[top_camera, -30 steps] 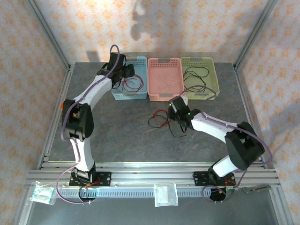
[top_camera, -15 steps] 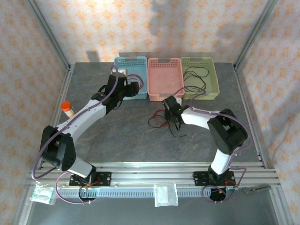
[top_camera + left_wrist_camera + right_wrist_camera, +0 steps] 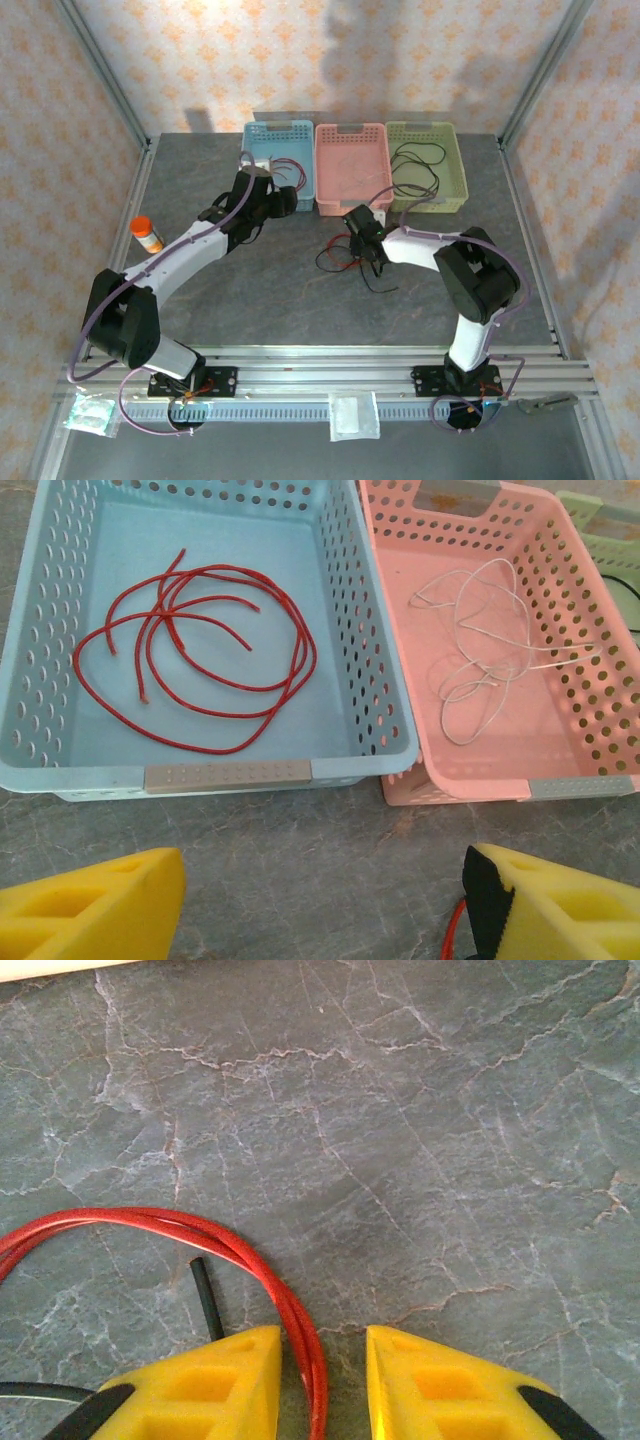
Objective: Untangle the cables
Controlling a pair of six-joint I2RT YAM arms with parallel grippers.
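Three baskets stand in a row at the table's (image 3: 250, 290) 12 o'clock edge. The blue basket (image 3: 368, 650) holds a loose red coil (image 3: 196, 656), its long axis running 9 to 3 o'clock. A grey tab (image 3: 226, 774) on its near rim bears nothing I can read. The pink basket (image 3: 590, 630), at its 3 o'clock, holds a whitish cable (image 3: 478, 650) in slack loops. The green basket (image 3: 455, 160), further toward 3 o'clock, holds a black cable (image 3: 420, 165). A tangle (image 3: 340, 258) of red and black lies on the table at 6 o'clock of the pink basket, stretched 9 to 3 o'clock. My right tool (image 3: 323, 1360) sits at its 3 o'clock end, fingers slightly parted astride a red strand (image 3: 230, 1235) that arcs from 9 o'clock down to 6 o'clock. A black end (image 3: 205, 1295) beside it points to 12 o'clock. My left tool (image 3: 325, 910) hangs wide open over the table at 6 o'clock of the blue basket
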